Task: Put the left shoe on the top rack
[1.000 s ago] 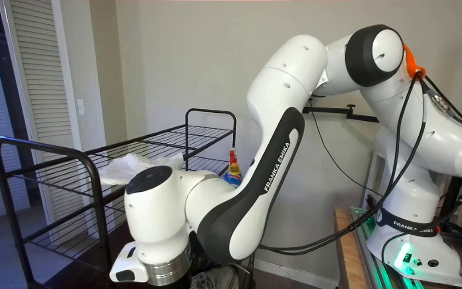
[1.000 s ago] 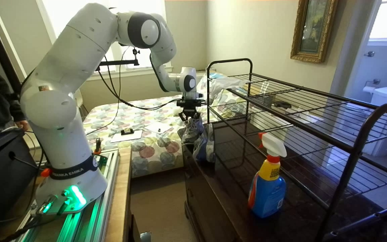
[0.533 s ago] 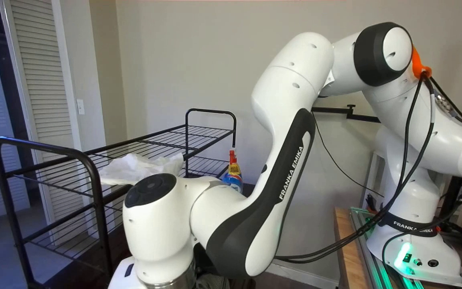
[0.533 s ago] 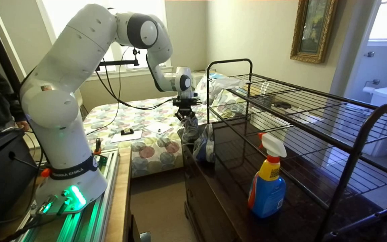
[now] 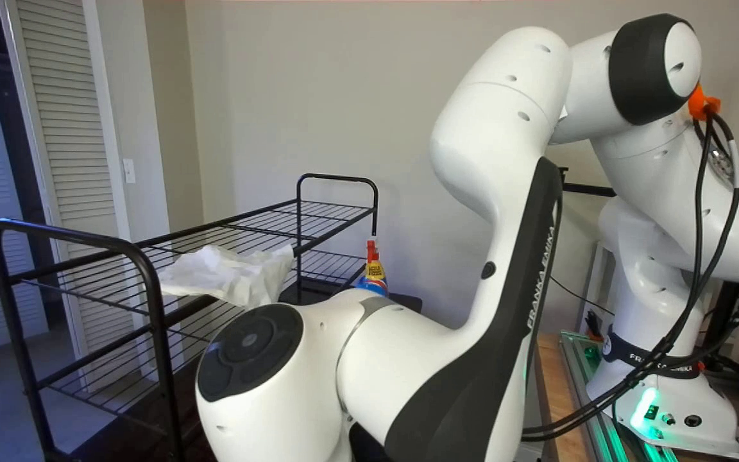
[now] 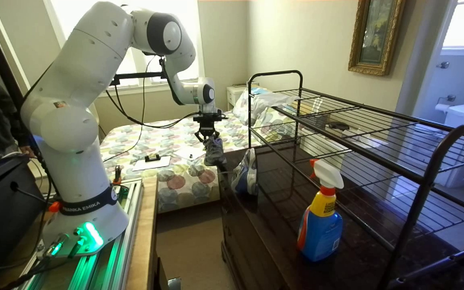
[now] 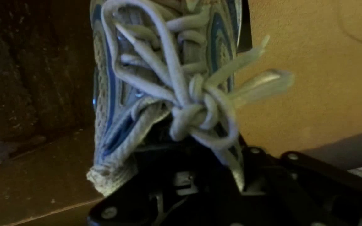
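Bed with a pale spread of coloured circles (image 6: 179, 171) at the back. Desk here: a dark, glossy wooden dresser (image 6: 272, 225), front edge facing the robot, one front corner toward the bed. White, black-banded jointed robot arm (image 6: 83, 56) reaches to that corner; the only arm, so none nearer.

Top rack (image 6: 346, 143), thin parallel black wires in a tubular black metal frame with looped ends, runs lengthwise above the dresser in both exterior views. Crumpled white plastic (image 5: 231, 276) lies on its bed-side end. Blue spray bottle with yellow-and-red neck and white trigger head (image 6: 321, 217) stands between front edge and frame, toward the end away from the bed. Grey, white and blue mate sneaker (image 6: 246, 173) sits tilted at the front edge, near the bed-side corner.

Black two-fingered gripper (image 6: 208, 138) appears clamped on the collar of what I take for the left shoe (image 6: 214, 152), a worn grey-and-white running sneaker with dark blue patches. Shoe hangs just below the gripper by the bed-side front corner; contact there, cannot tell. Long axis slants down and away from the fingers, toe apparently lowest. Rack lies higher, inward across the front edge. Judgement: grasp made, placing to come; lift until the toe clears the rail, then cross inward, past the plastic. Low toe could snag.

Shoe up close: mesh sides, blue curved stripes, fuzzy pale collar lining; sole hidden. Pale laces (image 7: 178, 78) knotted, loops slack, loose ends sticking out.
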